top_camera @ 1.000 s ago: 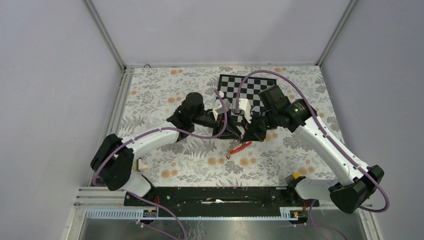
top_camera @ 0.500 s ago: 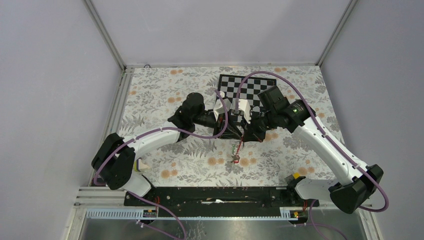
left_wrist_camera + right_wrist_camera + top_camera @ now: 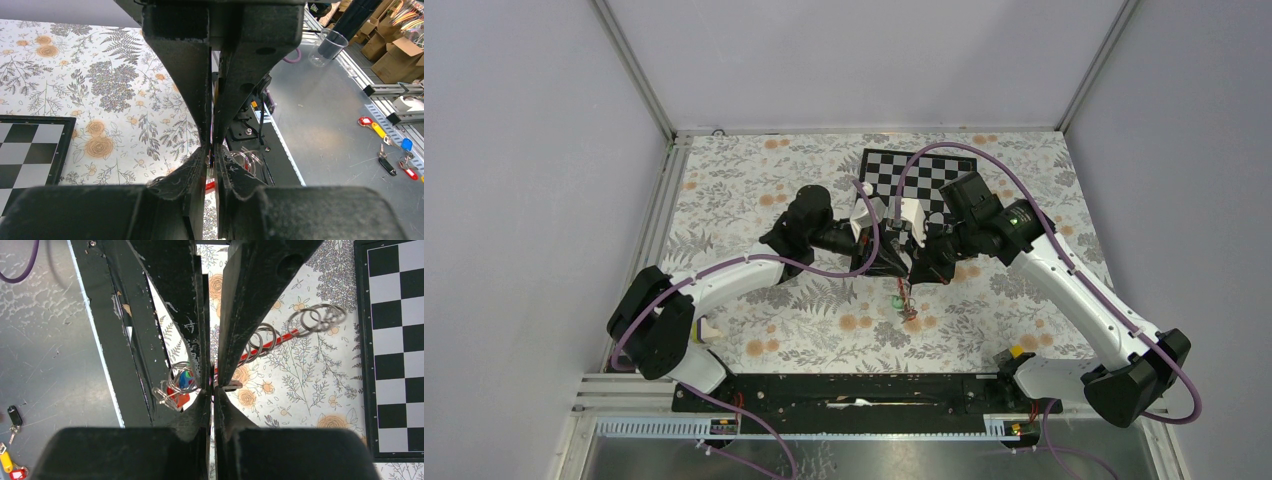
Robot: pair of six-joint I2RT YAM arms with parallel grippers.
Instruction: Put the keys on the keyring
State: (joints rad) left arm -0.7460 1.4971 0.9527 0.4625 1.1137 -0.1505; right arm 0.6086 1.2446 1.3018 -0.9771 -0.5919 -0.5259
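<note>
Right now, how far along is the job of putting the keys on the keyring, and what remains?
Mostly done, it seems: the keys dangle in one bunch, green, blue and red tags gathered at the keyring. In hand: the right gripper is shut on the keyring; the left gripper is nearly closed beside it. Left: checking that all three are threaded, which I cannot see, then letting go.

Grey-and-orange floral table cover (image 3: 744, 190); black-and-white checkerboard (image 3: 879, 172); keys (image 3: 186, 381) tagged red, blue, green.
</note>
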